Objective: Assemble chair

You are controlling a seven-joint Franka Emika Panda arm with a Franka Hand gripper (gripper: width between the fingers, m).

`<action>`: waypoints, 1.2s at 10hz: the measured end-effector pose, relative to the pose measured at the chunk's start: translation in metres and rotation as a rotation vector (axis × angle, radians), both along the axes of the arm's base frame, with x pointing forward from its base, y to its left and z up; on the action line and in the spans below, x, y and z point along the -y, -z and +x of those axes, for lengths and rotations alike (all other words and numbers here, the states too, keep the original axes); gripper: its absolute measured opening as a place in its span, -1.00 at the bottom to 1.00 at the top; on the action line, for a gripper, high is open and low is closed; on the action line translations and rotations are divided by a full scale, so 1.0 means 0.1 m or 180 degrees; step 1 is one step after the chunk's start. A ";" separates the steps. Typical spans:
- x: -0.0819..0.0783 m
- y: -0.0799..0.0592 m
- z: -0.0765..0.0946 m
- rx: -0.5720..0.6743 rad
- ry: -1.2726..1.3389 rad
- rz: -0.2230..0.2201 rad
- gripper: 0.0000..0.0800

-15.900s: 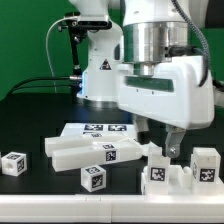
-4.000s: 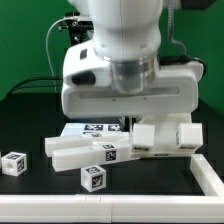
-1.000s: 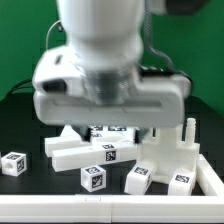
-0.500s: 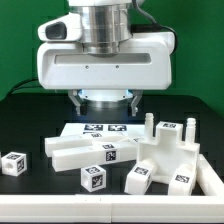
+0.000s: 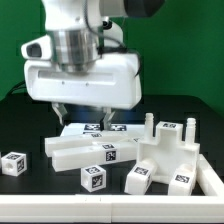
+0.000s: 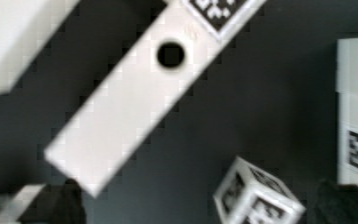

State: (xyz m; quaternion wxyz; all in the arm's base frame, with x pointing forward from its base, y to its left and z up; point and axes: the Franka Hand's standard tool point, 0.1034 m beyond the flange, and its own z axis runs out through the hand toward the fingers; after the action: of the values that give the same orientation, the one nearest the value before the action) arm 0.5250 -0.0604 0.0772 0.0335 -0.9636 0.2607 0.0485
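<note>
The chair is in loose white tagged parts on the black table. Two long bars (image 5: 85, 150) lie side by side at the middle. A notched seat panel with upright pegs (image 5: 172, 150) stands at the exterior view's right. Two cubes lie in front: one far left (image 5: 13, 163), one in the middle (image 5: 93, 178). My gripper (image 5: 87, 116) hangs open and empty above the bars, touching nothing. In the wrist view a bar with a round hole (image 6: 144, 95) runs slantwise, with a cube (image 6: 261, 192) beside it.
The marker board (image 5: 100, 128) lies flat behind the bars, partly under my gripper. A white rail (image 5: 212, 178) borders the table at the exterior view's right. The robot base stands behind, in front of a green backdrop.
My gripper has let go of the seat panel, which now stands at the right. The arm has moved to the exterior view's left, over the bars.
</note>
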 end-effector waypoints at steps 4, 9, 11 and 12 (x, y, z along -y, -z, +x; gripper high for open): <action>-0.01 0.17 -0.02 0.0018 -0.0063 -0.0057 0.62; -0.03 0.64 -0.31 -0.0037 0.0522 -0.0162 0.62; -0.03 0.68 -0.32 -0.0051 0.0482 -0.0160 0.62; -0.03 0.68 -0.32 -0.0053 0.0481 -0.0160 0.34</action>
State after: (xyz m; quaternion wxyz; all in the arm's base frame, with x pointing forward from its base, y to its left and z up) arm 0.4927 -0.0571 0.0094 0.0107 -0.9413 0.3340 0.0473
